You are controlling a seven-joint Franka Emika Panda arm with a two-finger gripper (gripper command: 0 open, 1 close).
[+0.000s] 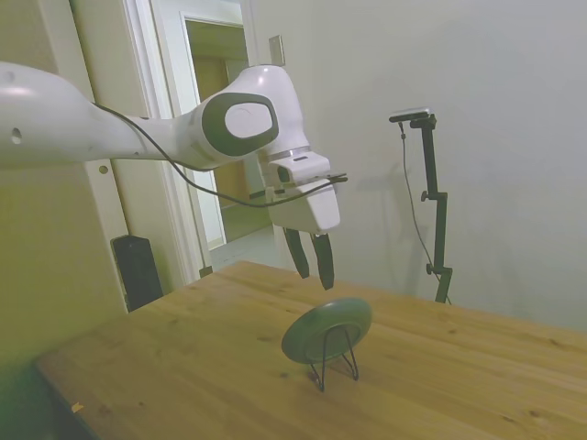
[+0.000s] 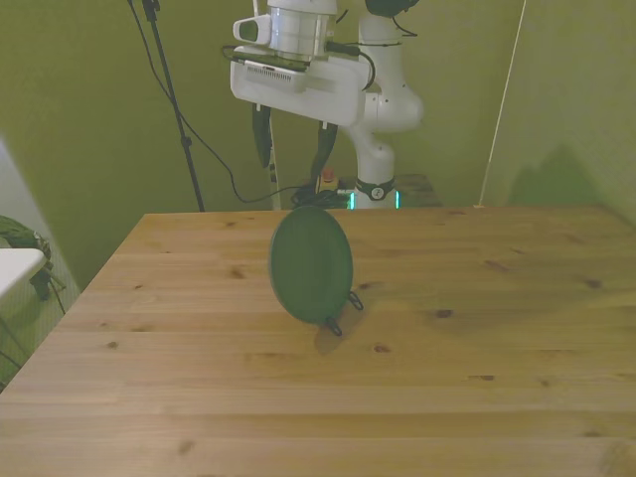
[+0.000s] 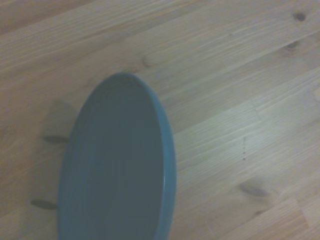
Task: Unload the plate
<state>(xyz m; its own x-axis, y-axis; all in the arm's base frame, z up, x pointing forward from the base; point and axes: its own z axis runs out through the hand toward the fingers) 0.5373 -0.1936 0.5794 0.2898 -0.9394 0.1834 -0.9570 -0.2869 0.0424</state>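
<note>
The plate [image 1: 326,330] [image 2: 311,264] [image 3: 117,165], just one, stands nearly upright on edge in one thin black wire stand [image 1: 335,359] near the middle of the table [image 1: 183,367] [image 2: 477,348]. One white arm [image 1: 110,128] reaches over it, wrist bent down, with the jaws [image 1: 311,268] [image 2: 291,149] open, pointing down, hovering just above the plate's top rim without touching.
</note>
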